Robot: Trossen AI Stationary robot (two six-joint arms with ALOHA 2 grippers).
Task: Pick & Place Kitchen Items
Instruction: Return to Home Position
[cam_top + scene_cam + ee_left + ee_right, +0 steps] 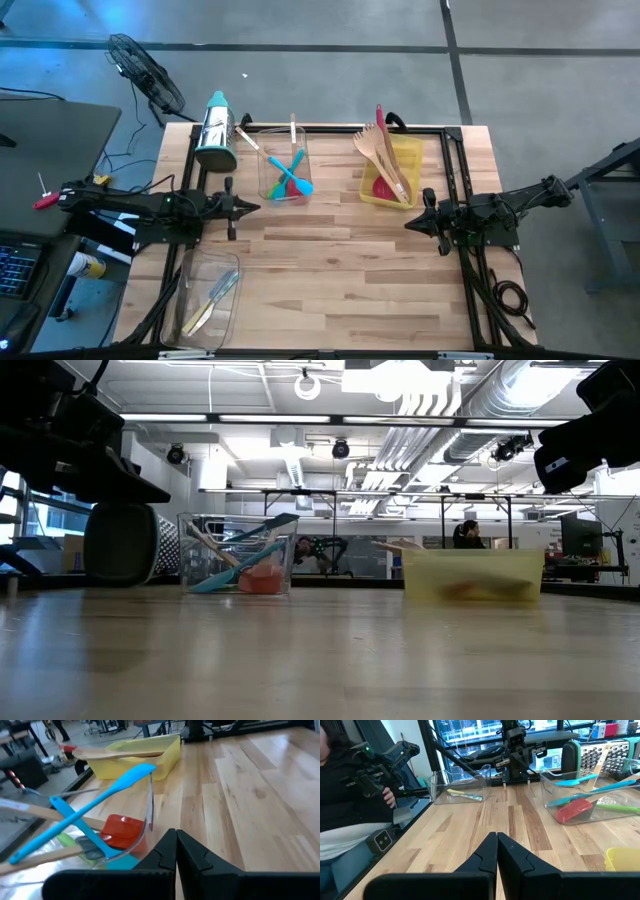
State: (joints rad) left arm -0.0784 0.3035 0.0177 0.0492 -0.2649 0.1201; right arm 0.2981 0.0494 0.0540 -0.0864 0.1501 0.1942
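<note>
Kitchen items lie in three bins. A clear bin point(285, 170) at the far middle holds blue spatulas point(95, 802), a red spatula point(122, 831), green and grey ones and wooden handles. A yellow bin point(392, 172) at the far right holds wooden spoons and forks point(385, 158) and a red utensil. A clear bin point(208, 298) at the near left holds slim knives point(212, 300). My left gripper point(255, 207) hovers shut at the table's left, just near of the far clear bin. My right gripper point(408, 224) hovers shut at the table's right. Both hold nothing.
A steel box grater with a teal top point(216, 132) lies at the far left beside the clear bin. A black frame point(452, 170) runs along the table's sides. A person point(350, 805) sits beyond the table's near-left edge. Bare wood point(330, 270) spreads across the middle.
</note>
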